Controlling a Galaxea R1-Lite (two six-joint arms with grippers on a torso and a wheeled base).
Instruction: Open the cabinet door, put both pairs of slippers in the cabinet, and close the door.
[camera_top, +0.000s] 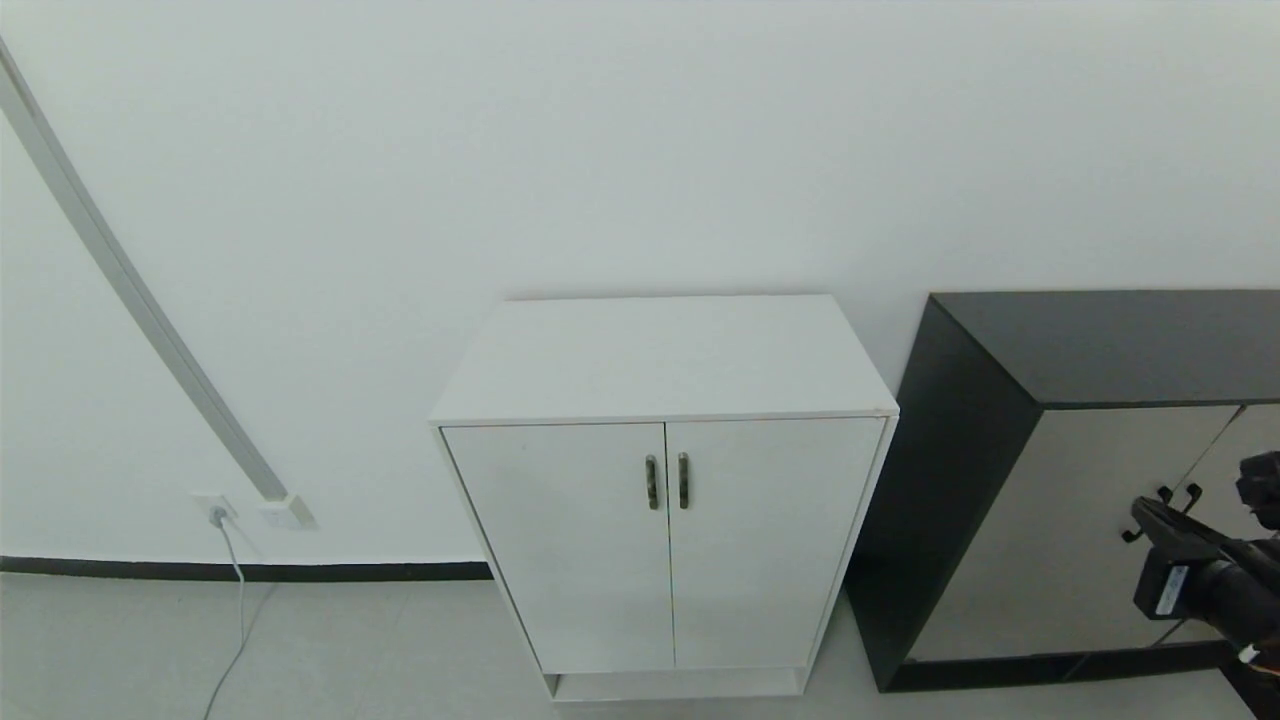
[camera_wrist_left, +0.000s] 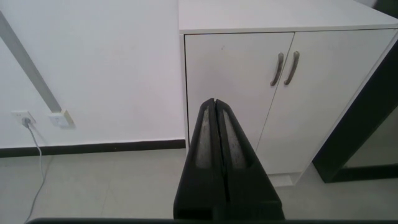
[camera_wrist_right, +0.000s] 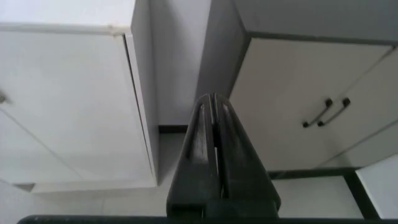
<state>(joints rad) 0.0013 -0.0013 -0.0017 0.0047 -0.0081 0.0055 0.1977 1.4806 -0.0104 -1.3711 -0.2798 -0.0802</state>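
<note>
Left gripper (camera_wrist_left: 215, 101) clenched, empty; right gripper (camera_wrist_right: 214, 97) likewise. Ahead of left gripper: white cabinet (camera_wrist_left: 249, 15) (both doors (camera_wrist_left: 236, 87) closed).

blk cabinet (camera_top: 1100, 345) R side | socket (camera_top: 213, 508) w/ cable (camera_top: 238, 600) plugged | diag conduit (camera_top: 135, 285) L

Head camera high, looking forward and down at white cabinet (camera_top: 600, 520) and dark cabinet (camera_top: 960, 470) along the wall (camera_top: 640, 150), left wrist camera lower, nearer, facing the white cabinet's doors (camera_wrist_left: 236, 81), right wrist camera low, close, facing the gap between both, white cabinet shared by all.
</note>
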